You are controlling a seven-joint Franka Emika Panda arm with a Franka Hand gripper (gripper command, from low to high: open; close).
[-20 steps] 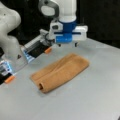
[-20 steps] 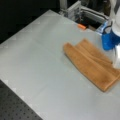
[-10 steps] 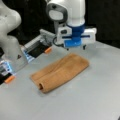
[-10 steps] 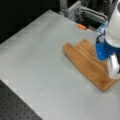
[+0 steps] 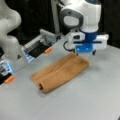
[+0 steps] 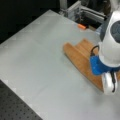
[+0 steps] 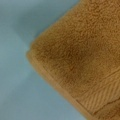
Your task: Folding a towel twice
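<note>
The orange-brown towel lies on the grey table, folded into a long narrow strip with a rolled fold at its near-left end. My gripper hangs just above the strip's far right end, open, with nothing between its fingers. In a front view the towel runs diagonally, and my arm covers its lower right end. The wrist view shows a folded corner of the towel with a woven band at the lower right; no fingers show there.
A second white arm stands at a front view's left. A metal fixture with orange tabs lies behind the towel. An orange tab sits near the table's far edge. A dark perforated board borders the table's lower left.
My arm has moved to a front view's right and nearer the camera, from beside the towel's far edge to above its right end. The towel has not moved.
</note>
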